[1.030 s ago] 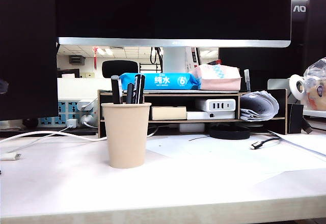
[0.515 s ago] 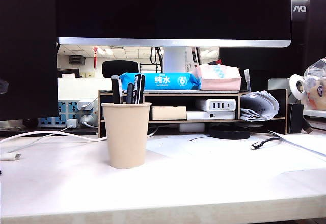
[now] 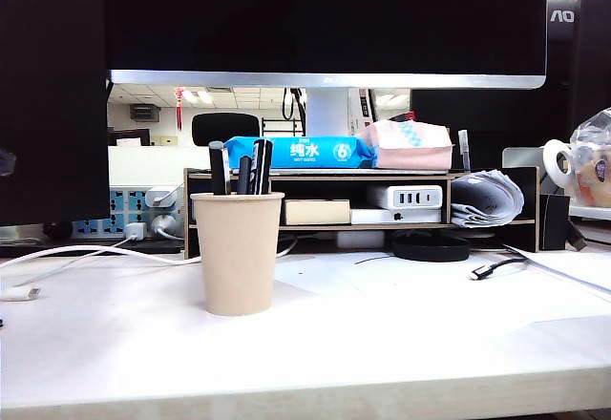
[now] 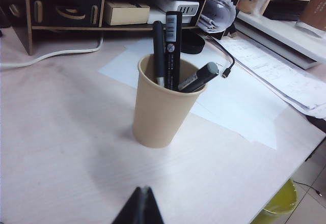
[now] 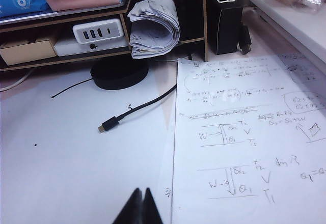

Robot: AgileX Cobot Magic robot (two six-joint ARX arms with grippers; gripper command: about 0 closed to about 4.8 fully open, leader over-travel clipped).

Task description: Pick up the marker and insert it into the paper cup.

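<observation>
Nothing moved on the table since earlier. Exterior: paper cup (image 3: 237, 252) upright, marker (image 3: 261, 166) inside among other pens. Left wrist: left gripper (image 4: 142, 204) pinched closed, empty, near cup. Right wrist: right gripper (image 5: 141, 204) closed, empty, left of handwritten sheet (image 5: 244, 132).

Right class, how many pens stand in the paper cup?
3, all inside the paper cup: a slim black marker and a labelled black pen standing upright side by side, and a grey-capped marker leaning on the rim. Another may be hidden.
</observation>
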